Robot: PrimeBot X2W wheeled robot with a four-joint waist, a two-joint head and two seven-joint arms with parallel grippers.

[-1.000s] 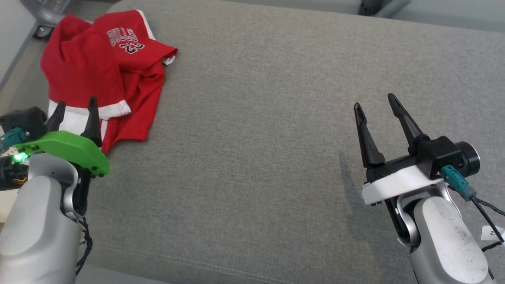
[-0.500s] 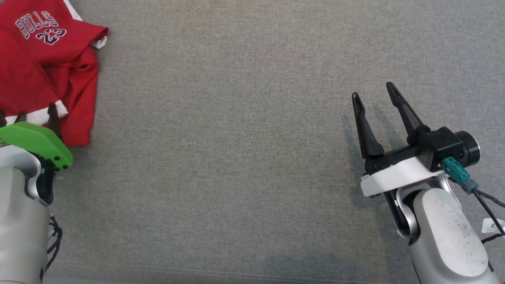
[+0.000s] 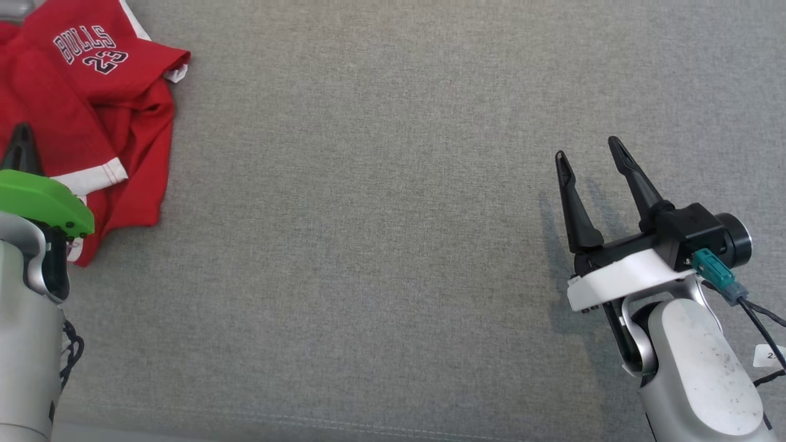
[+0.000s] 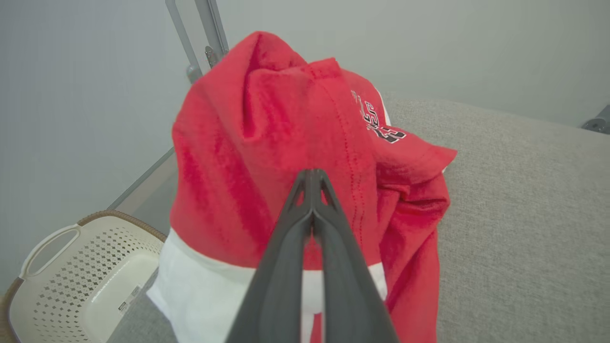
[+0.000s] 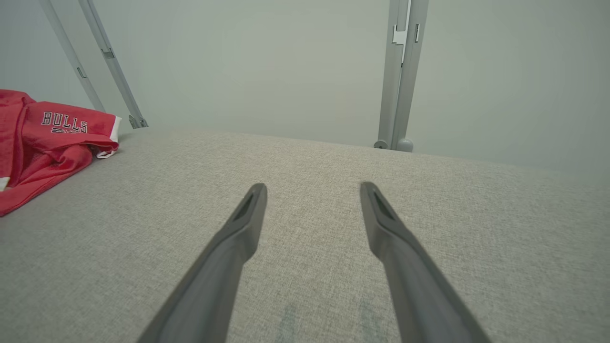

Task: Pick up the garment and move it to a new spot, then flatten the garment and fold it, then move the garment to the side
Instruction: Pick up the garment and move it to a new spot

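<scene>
Red shirt (image 3: 92, 110) w/ white trim sits bunched at the far-left corner of the gray cushion (image 3: 393, 245), right by the edge. Left fingers (image 4: 286, 247) are pressed together, tips against the red cloth. Can't tell if any fabric is really caught between them or they're just touching it. Right fingers (image 3: 574, 209) are spread wide w/ nothing in them, low over bare cushion on the right, well apart from the shirt.

What could go wrong, IMO:
- If the pinch has only a thin fold or one layer, the cloth could slip out on the lift, and the shirt would drop back in a worse heap.
- The shirt is so close to the left edge that a slip or sideways tug could send it off the cushion, toward the pale basket (image 4: 95, 252) down on the floor at left.
- It's crumpled, sleeve folded over the body, so pulling from one point will prob. drag it as a lump, making it harder to flatten later.
- The right arm is too far off to catch anything.
</scene>
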